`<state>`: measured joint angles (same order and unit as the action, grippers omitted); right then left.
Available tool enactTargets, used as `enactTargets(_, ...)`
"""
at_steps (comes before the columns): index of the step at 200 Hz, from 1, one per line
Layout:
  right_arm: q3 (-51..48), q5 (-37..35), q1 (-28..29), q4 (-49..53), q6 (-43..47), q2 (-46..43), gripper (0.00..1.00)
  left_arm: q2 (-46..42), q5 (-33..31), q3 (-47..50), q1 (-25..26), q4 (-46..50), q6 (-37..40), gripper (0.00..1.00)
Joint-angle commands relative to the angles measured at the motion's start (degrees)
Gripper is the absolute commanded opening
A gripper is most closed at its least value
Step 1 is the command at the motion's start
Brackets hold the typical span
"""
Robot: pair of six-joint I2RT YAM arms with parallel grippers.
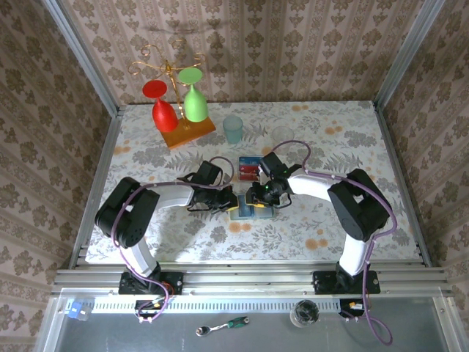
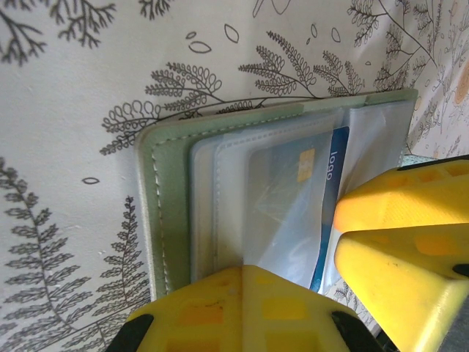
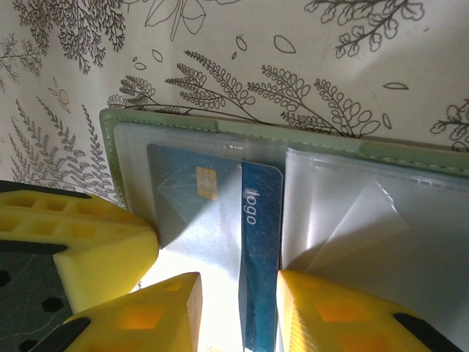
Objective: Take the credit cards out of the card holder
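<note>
Jaws of both arms meet over the card holder (image 1: 242,214) on the surface (image 1: 330,139); loose cards (image 1: 250,169) lie just beyond. Left wrist: left jaws closed, pinning the holder's panel. Right wrist: right jaws parted astride the blue card (image 3: 260,242), its long axis pointing toward them.

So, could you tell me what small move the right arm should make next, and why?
Probably close the right fingers on the blue card and draw it out of its clear sleeve. They stand apart either side of the card's bare strip, a gap showing beside it; the rest of the card lies under the sleeve, and the left fingers, shut, rest on the card holder.
</note>
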<state>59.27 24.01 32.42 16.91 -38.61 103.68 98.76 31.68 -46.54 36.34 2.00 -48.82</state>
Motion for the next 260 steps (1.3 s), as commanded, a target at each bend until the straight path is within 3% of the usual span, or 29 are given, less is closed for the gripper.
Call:
enactTargets(1, 0.13, -0.32, -0.26, 1.22, 0.37, 1.15, 0.35, 0.91, -1.53, -0.61, 0.20, 3.58, 1.37, 0.00)
enactTargets(75, -0.69, 2.08, -0.43, -0.84, -0.38, 2.29, 0.36, 1.13, -1.57, -0.60, 0.22, 3.80, 1.40, 0.00)
enactTargets(195, -6.66, 12.19, -3.76, -14.59, -7.63, -1.99, 0.25, 1.35, -1.49, -0.83, 0.21, 4.20, 1.36, 0.00)
enactTargets(260, -8.09, 11.98, -4.39, -15.75, -7.71, -1.78, 0.16, 1.34, -1.61, -0.92, 0.19, 4.46, 1.40, 0.00)
